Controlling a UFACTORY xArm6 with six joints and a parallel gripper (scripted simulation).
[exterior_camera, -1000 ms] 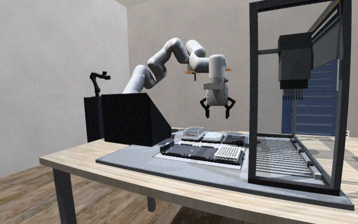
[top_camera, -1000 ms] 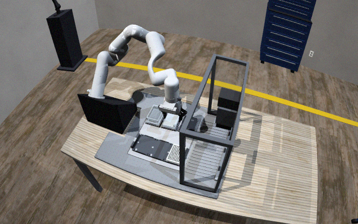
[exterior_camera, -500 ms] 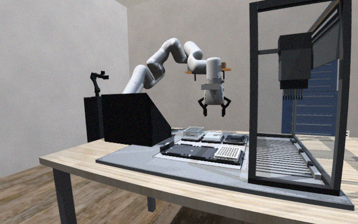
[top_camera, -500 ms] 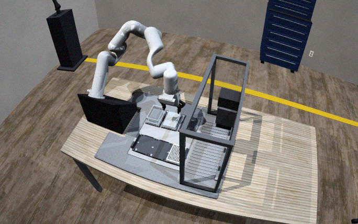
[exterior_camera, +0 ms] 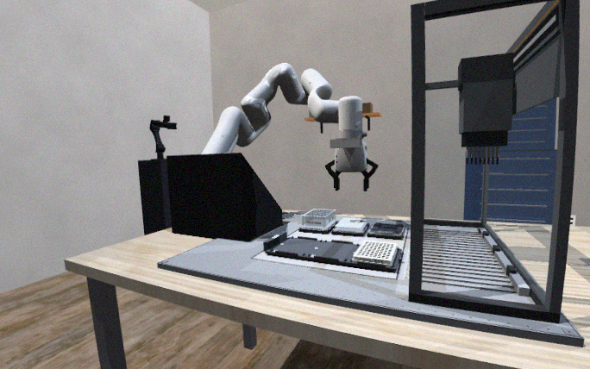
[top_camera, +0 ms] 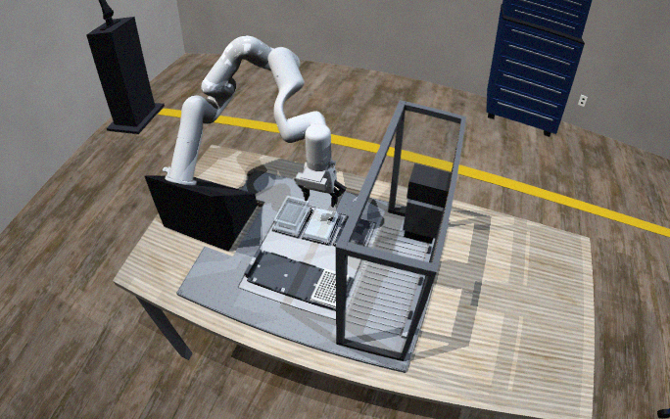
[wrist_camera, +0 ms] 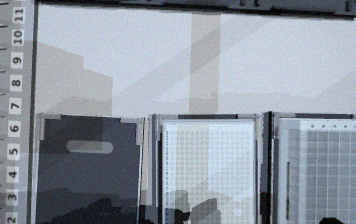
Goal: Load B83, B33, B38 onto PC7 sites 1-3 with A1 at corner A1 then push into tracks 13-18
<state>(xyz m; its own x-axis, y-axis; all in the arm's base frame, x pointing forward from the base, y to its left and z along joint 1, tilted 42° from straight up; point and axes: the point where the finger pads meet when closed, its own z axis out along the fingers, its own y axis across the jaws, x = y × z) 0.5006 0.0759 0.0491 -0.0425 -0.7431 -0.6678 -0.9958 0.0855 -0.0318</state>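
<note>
My gripper (top_camera: 319, 196) is open and empty. It hangs high above the row of nests, over the middle one, and shows in the exterior view (exterior_camera: 350, 184). Below it the 384-well plate B33 (top_camera: 321, 223) (wrist_camera: 209, 167) lies in nest S2. The deep-well block B83 (top_camera: 291, 213) (wrist_camera: 320, 170) sits in nest S1. Nest S3 (exterior_camera: 386, 227) (wrist_camera: 87, 167) is dark and empty. The carrier PC7 (top_camera: 296, 279) (exterior_camera: 330, 251) lies on the apron. The 96-well plate B38 (top_camera: 325, 287) (exterior_camera: 376, 251) sits on its end nearest the rails; its other two sites are bare.
The instrument's dark frame (top_camera: 395, 232) stands over the loading rails (exterior_camera: 461, 256), with a pipetting head (exterior_camera: 485, 100) hanging inside. A black box (top_camera: 202, 209) at the arm's base stands next to the nests. Track numbers (wrist_camera: 17, 105) run along the apron edge.
</note>
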